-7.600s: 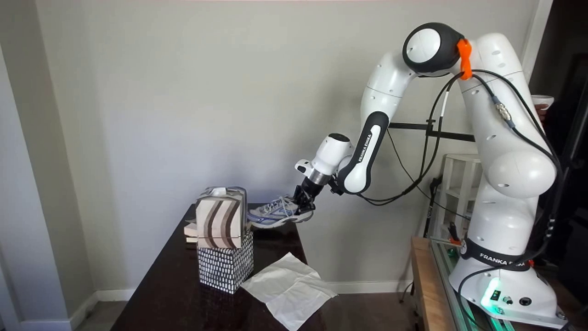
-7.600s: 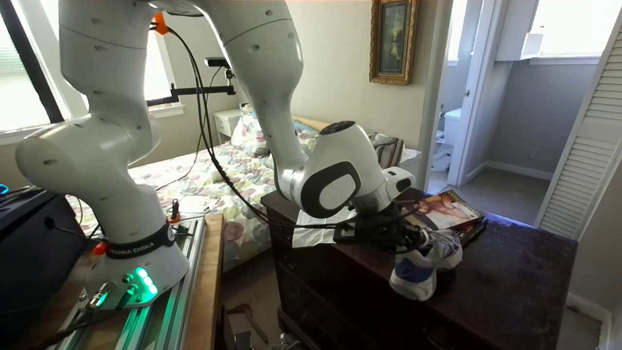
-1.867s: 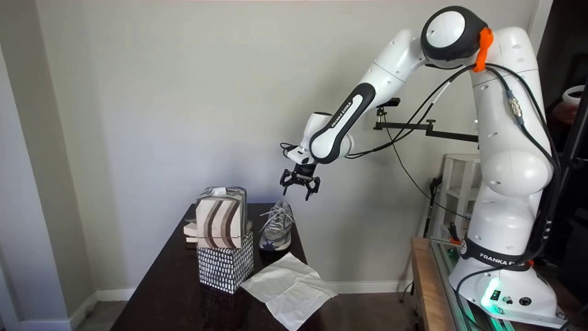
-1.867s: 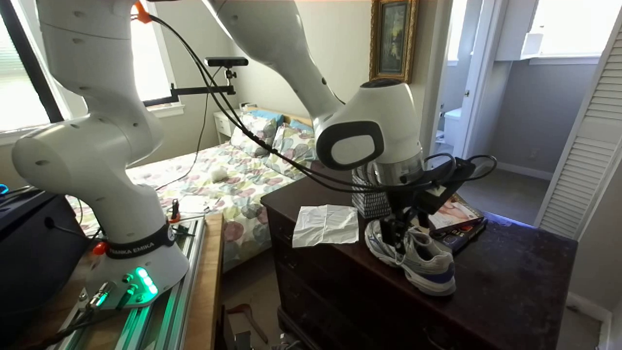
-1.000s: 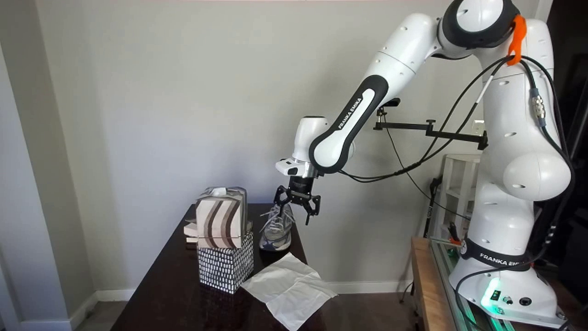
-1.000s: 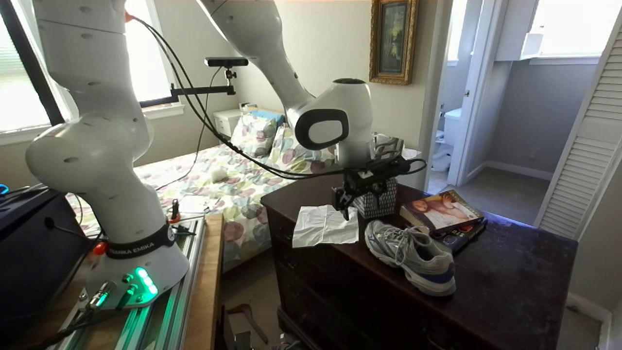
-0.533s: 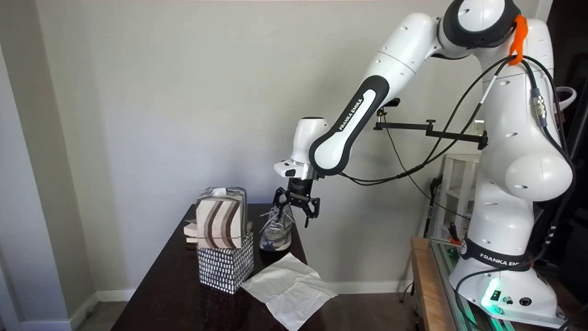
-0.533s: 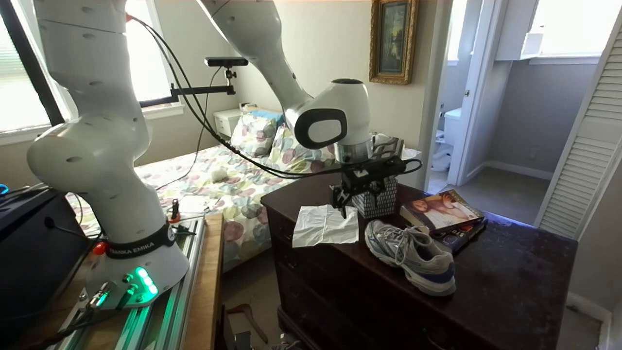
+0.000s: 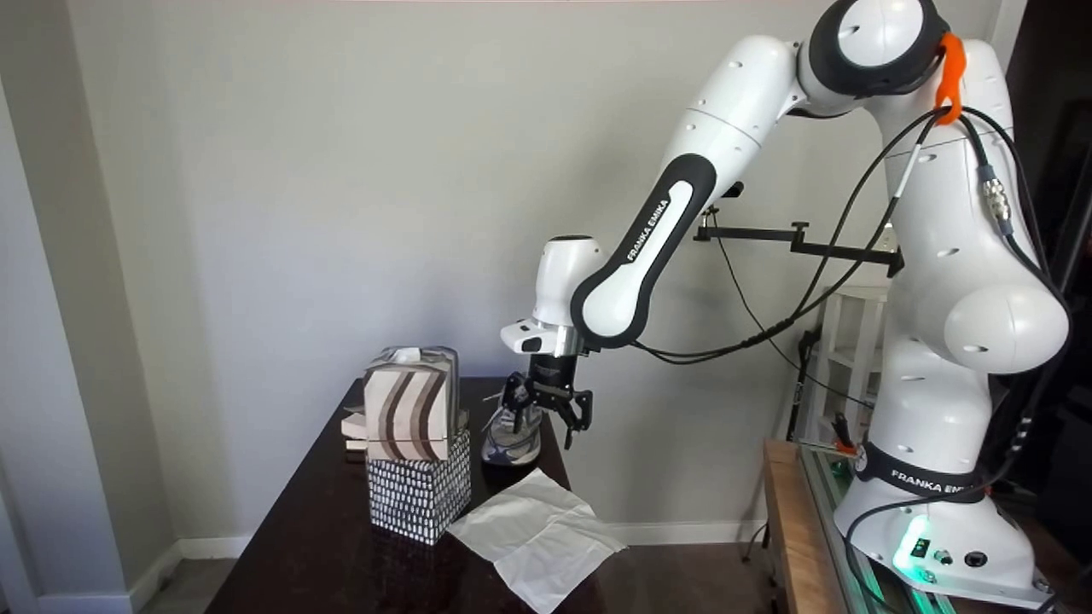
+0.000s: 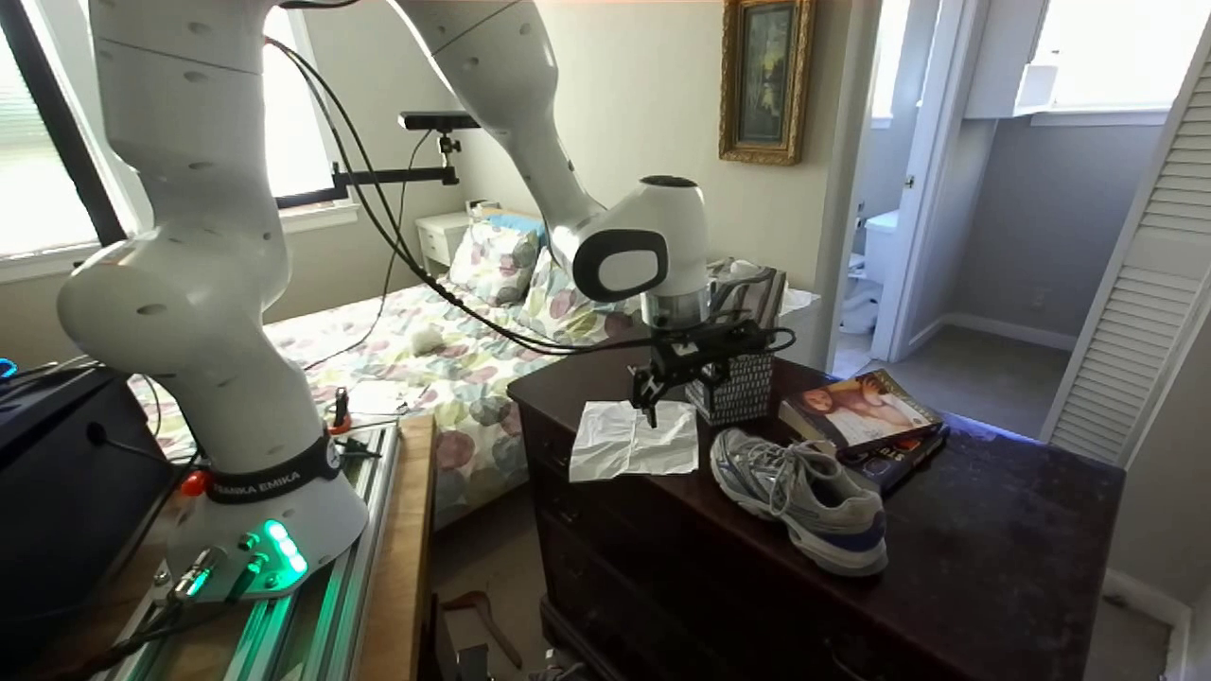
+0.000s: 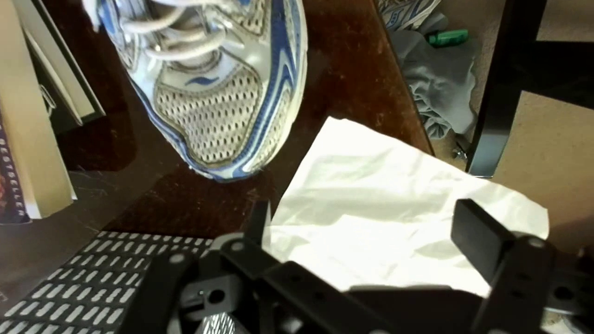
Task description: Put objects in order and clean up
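A grey-and-blue running shoe (image 10: 804, 497) stands on the dark dresser (image 10: 1003, 539), toe toward a creased white sheet of paper (image 10: 636, 440). The paper lies flat, and in an exterior view its corner (image 9: 601, 546) hangs past the dresser's edge. My gripper (image 11: 364, 213) is open, empty, and held above the paper, which fills the gap between its fingers (image 11: 480, 236) in the wrist view. In an exterior view the gripper (image 9: 543, 431) partly covers the shoe (image 9: 512, 443) behind it. Two books (image 10: 863, 416) are stacked beyond the shoe.
A black-and-white patterned box (image 9: 418, 490) bearing a striped package (image 9: 408, 414) stands close beside the paper; its side also shows at the lower left of the wrist view. The dresser drops off to the floor on the robot's side.
Several seconds ago my gripper held the shoe; it was let go and now rests on the dresser. Since then the open gripper has moved over the paper and, over the last half second, lowered slightly.
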`<state>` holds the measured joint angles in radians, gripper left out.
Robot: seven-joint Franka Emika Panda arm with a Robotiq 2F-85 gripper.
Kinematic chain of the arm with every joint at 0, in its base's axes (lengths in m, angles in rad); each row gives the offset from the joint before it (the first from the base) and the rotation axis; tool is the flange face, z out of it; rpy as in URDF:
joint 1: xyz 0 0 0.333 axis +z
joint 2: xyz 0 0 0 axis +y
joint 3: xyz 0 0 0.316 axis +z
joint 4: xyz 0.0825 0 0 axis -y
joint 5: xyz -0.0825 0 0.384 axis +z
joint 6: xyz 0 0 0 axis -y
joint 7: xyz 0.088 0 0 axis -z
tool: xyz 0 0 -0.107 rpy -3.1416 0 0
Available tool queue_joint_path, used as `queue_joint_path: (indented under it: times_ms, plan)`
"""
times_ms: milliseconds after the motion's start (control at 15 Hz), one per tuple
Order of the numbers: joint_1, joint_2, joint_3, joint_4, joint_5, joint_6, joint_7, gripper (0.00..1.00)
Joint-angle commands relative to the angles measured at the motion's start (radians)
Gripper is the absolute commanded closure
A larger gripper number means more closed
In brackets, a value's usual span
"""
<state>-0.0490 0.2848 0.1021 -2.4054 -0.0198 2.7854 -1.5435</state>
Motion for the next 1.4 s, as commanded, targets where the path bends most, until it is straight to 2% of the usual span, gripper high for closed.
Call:
queue_joint_path:
  times_ms: [0,200,467,1067,1133,1200,1333]
  plan:
    - [0.045,0.065,0.007,0.02,-0.038,0.05,0.121,0.0]
    - [0.075,0.115,0.003,0.029,-0.065,0.098,0.214,0.0]
    - [0.074,0.185,0.019,0.049,-0.103,0.168,0.274,0.0]
    - [0.04,0.288,0.073,0.106,-0.145,0.173,0.281,0.0]
    - [0.043,0.294,0.071,0.112,-0.149,0.165,0.283,0.25]
    - [0.048,0.298,0.065,0.115,-0.155,0.163,0.287,0.28]
    - [0.048,0.296,0.065,0.117,-0.165,0.154,0.285,0.43]
